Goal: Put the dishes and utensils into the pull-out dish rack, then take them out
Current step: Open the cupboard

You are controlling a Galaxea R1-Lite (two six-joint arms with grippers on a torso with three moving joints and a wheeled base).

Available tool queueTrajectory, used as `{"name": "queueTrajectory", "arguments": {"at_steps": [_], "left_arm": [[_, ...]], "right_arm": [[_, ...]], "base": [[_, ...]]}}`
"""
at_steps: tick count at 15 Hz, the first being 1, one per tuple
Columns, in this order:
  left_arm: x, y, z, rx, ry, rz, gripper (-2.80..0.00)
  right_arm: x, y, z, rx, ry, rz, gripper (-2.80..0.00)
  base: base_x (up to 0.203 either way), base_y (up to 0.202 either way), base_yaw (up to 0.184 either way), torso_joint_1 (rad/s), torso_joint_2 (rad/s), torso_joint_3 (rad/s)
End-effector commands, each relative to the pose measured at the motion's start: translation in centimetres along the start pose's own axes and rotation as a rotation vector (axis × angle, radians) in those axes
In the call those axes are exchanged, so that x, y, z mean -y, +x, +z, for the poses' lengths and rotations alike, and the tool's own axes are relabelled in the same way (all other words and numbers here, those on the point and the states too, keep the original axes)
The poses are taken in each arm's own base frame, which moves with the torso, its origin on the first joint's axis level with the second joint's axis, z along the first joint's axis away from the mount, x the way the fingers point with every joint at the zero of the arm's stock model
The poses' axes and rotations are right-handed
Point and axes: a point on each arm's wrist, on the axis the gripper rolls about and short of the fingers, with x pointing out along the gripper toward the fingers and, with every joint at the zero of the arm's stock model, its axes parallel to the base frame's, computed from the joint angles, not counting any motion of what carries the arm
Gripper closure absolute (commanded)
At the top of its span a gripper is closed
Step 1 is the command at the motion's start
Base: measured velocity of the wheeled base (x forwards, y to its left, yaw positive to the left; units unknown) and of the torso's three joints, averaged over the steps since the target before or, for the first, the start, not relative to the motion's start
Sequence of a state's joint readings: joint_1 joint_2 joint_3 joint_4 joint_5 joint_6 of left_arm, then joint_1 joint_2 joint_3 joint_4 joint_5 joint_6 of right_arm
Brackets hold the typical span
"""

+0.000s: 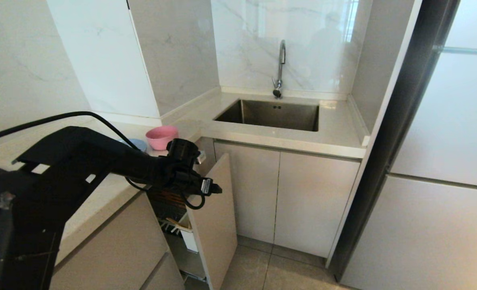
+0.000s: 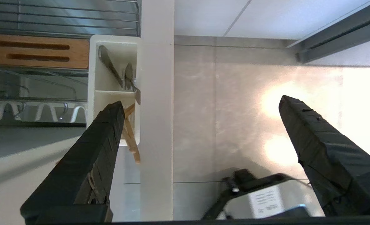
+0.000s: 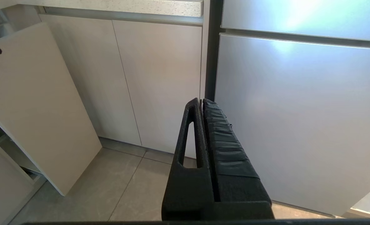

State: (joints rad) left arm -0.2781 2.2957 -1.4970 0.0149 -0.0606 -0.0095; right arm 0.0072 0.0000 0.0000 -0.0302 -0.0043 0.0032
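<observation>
Your left gripper hangs above the pulled-out dish rack, its two black fingers spread wide with nothing between them. In the head view, the left arm reaches in from about 8 o'clock toward the centre, and its wrist sits just over the rack's open top.

The rack stands drawn out of the lower cabinet, its beige front panel swung toward 5 o'clock of the arm's wrist. In the left wrist view you can see a white utensil cup set against the inner face of that panel. Silver metal utensils stand in one compartment of the cup, and the light wooden chopsticks lean in the neighbouring compartment, with their ends poking over its rim. One spread finger partly covers that corner of the cup. Beside the cup lie a slotted brown wooden strip and a row of white prongs.

The pink bowl sits on the countertop at about 11 o'clock of the wrist, with the light-blue plate just beside it, mostly hidden by the arm. The steel sink lies at 1 o'clock, well apart.

Your right gripper hangs low before the cabinet doors, its fingers pressed together.
</observation>
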Motion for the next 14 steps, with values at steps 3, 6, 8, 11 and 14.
{"name": "queueTrajectory", "arguments": {"at_steps": [3, 6, 8, 11, 14], "left_arm": [[1.5, -0.8, 0.5, 0.023, -0.044, -0.016, -2.8], [2.4, -1.1, 0.5, 0.045, -0.062, -0.016, -2.8], [3.1, -1.0, -0.1, 0.04, -0.055, -0.026, -2.8], [4.2, -0.8, -0.5, 0.029, -0.073, -0.038, -2.8], [4.4, -0.5, -0.6, 0.052, -0.084, -0.008, -2.8]], "right_arm": [[0.0, 0.1, -0.2, -0.007, 0.0, 0.0, 0.0], [0.0, 0.1, -0.2, -0.007, 0.0, 0.0, 0.0], [0.0, 0.1, -0.3, -0.009, 0.0, 0.0, 0.0], [0.0, 0.1, -0.2, -0.008, 0.0, 0.0, 0.0], [0.0, 0.1, -0.2, -0.007, 0.0, 0.0, 0.0]], "base": [[0.0, 0.0, 0.0, 0.0, 0.0, 0.0], [0.0, 0.0, 0.0, 0.0, 0.0, 0.0], [0.0, 0.0, 0.0, 0.0, 0.0, 0.0], [0.0, 0.0, 0.0, 0.0, 0.0, 0.0], [0.0, 0.0, 0.0, 0.0, 0.0, 0.0]]}}
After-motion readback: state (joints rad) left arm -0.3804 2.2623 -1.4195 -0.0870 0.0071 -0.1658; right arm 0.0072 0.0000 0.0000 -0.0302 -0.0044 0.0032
